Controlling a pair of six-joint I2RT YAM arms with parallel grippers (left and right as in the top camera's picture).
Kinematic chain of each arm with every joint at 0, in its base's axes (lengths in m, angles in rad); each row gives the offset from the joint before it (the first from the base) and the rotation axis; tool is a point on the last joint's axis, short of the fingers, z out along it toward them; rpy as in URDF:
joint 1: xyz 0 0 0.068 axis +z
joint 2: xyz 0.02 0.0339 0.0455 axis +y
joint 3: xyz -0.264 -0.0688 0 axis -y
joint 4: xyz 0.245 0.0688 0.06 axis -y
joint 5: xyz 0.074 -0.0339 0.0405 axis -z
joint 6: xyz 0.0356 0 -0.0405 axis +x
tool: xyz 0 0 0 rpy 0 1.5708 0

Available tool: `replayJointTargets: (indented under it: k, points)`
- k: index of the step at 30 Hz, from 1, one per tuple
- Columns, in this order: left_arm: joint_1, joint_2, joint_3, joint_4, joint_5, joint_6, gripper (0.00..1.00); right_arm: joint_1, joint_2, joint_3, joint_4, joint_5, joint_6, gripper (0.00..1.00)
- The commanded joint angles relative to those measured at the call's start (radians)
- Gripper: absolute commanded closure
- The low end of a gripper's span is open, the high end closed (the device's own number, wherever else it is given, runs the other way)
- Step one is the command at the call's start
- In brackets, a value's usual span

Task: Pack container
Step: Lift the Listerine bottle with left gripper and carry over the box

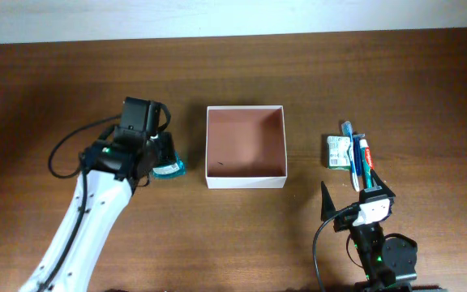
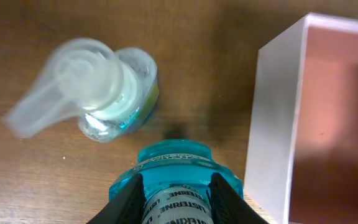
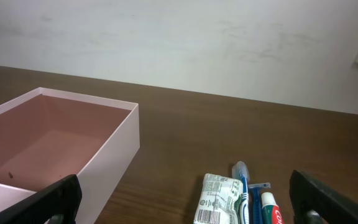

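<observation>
1. The container (image 1: pixel 246 180) sits open-topped at the middle of the tabletop (image 1: pixel 428 81).
2. The left claw (image 2: pixel 176 190) is clamped on a teal mouthwash bottle (image 2: pixel 173 158) just left of the container, with a blurred clear pump bottle (image 2: pixel 104 93) nearby.
3. The right claw (image 3: pixel 182 186) is spread wide apart, near a toothbrush (image 3: pixel 240 169), toothpaste (image 3: pixel 269 205) and a packet (image 3: pixel 216 199) lying right of the container.

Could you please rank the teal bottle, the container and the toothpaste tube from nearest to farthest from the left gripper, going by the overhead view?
1. teal bottle, held in the left gripper itself.
2. container, to the right of it, mid-table.
3. toothpaste tube, far right side.
</observation>
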Motion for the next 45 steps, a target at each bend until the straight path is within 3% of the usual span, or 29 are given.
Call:
replayJointTargets:
  k: [1, 15, 22, 35, 43, 45]
  points:
    - [-0.002, -0.061, 0.070, 0.008, -0.007, -0.001, 0.77, -0.008, -0.007, -0.005, -0.005, -0.002, 0.005, 0.02]
    - [-0.005, -0.063, 0.328, 0.009, 0.030, 0.050, 0.76, -0.008, -0.007, -0.005, -0.005, -0.002, 0.005, 0.02]
    - [-0.103, -0.045, 0.396, 0.088, 0.029, 0.050, 0.77, -0.008, -0.007, -0.005, -0.005, -0.002, 0.005, 0.02]
    - [-0.256, 0.290, 0.689, 0.019, 0.026, 0.050, 0.78, -0.008, -0.007, -0.005, -0.005, -0.002, 0.005, 0.02]
    - [-0.256, 0.397, 0.707, 0.025, -0.054, 0.050, 0.78, -0.008, -0.007, -0.005, -0.005, -0.002, 0.005, 0.02]
    - [-0.256, 0.408, 0.707, 0.030, -0.083, 0.050, 0.73, -0.008, -0.007, -0.005, -0.005, -0.002, 0.005, 0.01]
